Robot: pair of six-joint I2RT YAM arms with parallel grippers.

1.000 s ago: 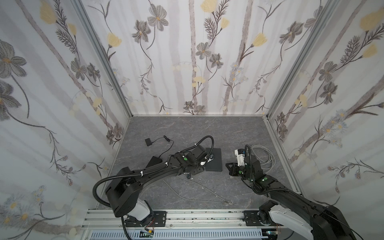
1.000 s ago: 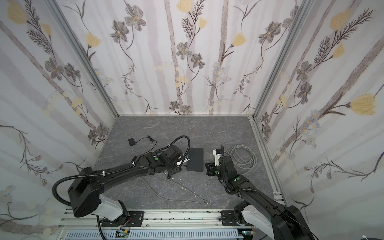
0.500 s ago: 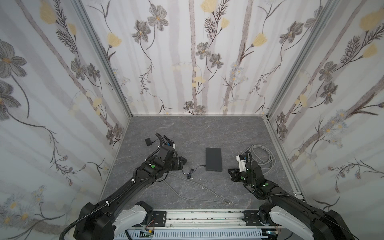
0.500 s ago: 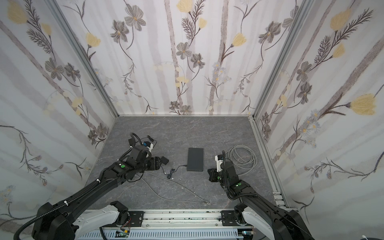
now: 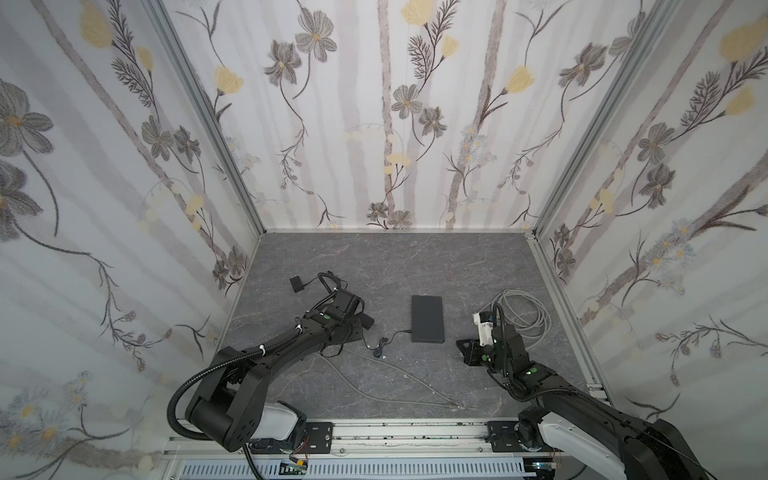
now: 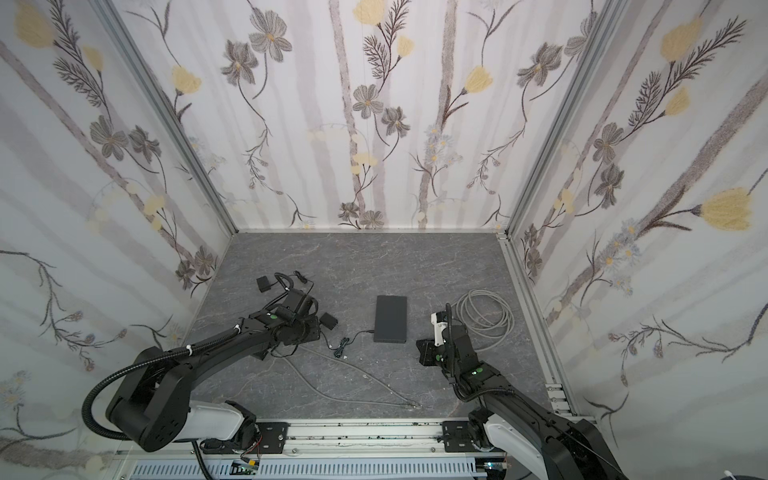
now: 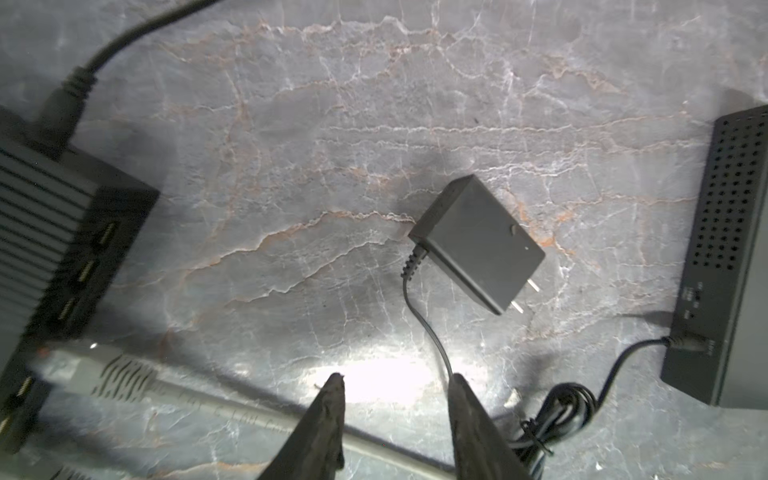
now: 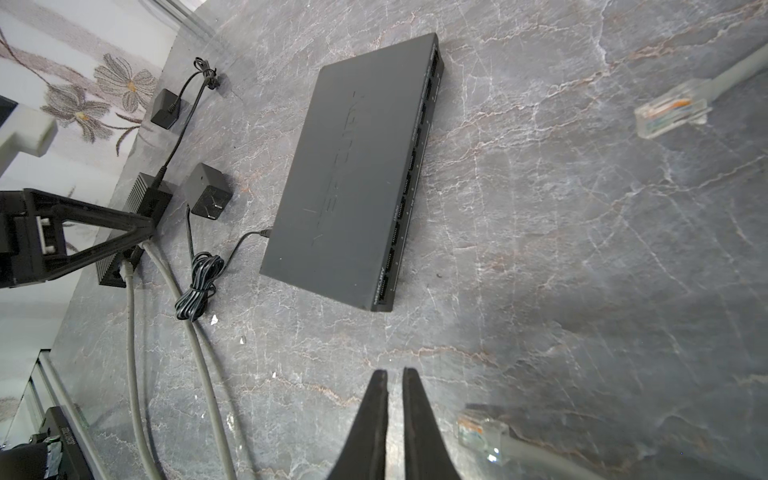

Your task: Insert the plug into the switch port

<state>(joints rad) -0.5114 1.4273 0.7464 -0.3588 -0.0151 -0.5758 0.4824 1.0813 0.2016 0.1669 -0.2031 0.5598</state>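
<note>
One gray marbled worktop [image 5: 395, 266] carries everything. Two black arms reach in from the front: a left arm [image 5: 282, 353] and a right arm [image 5: 536, 376]. The left gripper [image 7: 395, 378] hovers low with its jaws apart and nothing between them. The right gripper [image 8: 395, 372] has its jaws almost together, a sliver of gap showing, holding nothing.

One flat black switch [image 5: 427, 319] lies between the arms, its row of ports along the long edge facing the right arm. One thin power cord [image 7: 623, 357] enters its long edge facing the left arm, close to the near corner. One coil of gray cable [image 5: 523, 309] lies near the right wall. One small ribbed black box [image 7: 45, 232] sits beside the left gripper.

There are two black power adapters. The near adapter [image 7: 478, 245] lies ahead of the left jaws with its prongs showing. The far adapter [image 5: 297, 284] lies at the back left.

Two clear plugs on gray cable lie loose on the worktop, both outside the switch. The near plug [image 8: 482, 430] is just beside the right jaws; the far plug [image 8: 671, 109] lies well apart.
</note>
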